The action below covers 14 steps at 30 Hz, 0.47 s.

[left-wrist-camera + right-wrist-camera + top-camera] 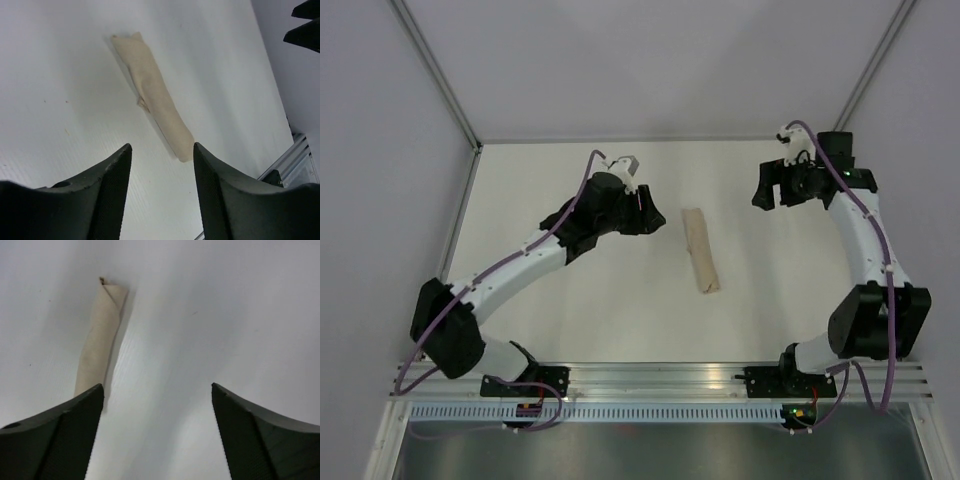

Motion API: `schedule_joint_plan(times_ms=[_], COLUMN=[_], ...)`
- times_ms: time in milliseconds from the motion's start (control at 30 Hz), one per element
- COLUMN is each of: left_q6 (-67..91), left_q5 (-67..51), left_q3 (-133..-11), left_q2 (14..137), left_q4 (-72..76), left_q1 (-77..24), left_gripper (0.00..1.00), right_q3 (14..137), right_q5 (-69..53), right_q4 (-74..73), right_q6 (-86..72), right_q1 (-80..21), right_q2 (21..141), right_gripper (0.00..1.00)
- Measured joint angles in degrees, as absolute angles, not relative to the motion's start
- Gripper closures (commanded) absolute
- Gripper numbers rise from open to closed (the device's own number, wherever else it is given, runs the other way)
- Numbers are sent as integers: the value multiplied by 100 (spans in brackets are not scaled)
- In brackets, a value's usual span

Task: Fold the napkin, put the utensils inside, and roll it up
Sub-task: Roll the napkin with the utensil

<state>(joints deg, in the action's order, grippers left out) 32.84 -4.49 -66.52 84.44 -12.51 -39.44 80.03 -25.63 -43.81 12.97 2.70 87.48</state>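
The napkin (701, 251) lay as a tight tan roll about the middle of the surface (570, 310), one end toward the near edge and the other angled slightly toward the far left corner. No utensils showed. They were judged to be wrapped inside, so folding, loading and rolling looked finished, with nothing plainly left. Farther back, the left pincer (161, 148) stood wide and empty near the roll's left side. The right pincer (157, 387) hung wide and empty, well apart toward the far right corner.

One napkin (700, 250), one table (570, 310), one left end effector (161, 146), one right end effector (157, 386)
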Motion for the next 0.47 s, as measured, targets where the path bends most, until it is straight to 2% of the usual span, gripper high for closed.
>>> schedule_joint_plan(times_ms=[33,67,100,167,200,333,467], left_q6=[3183,3074,3009,2851,2797,2598,2475], left_q5=[-390,-314,-263,-108,-40,174,309], left_q3=[-6580,-6499,-6436,-6307,-6246,-5951,-5808], left_q2=[8132,7837,7618,7177,7017,6571,6436], left_q4=[-1256,-1275,-1310,-1406,-1437,-1625,-1833], left_q1=[-3944,-3944,-3944,-3944,-3944,-3942,-3929], left_gripper=[29,27,15,13,7,5,5], right_q3=[8005,8003,7999,7964,7909,7590,7323], right_q5=[-2565,-2563,-2567,-2580,-2582,-2580,-2569], right_q4=[-4362,-4348,-4335,-4305,-4252,-4110,-4064], right_q6=[1299,1328,1347,1347,1347,1317,1260], right_q1=[454,589,676,757,779,843,893], right_q2=[8490,8259,8020,7605,7395,6814,6720], right_gripper=[2,2,2,2,2,2,2])
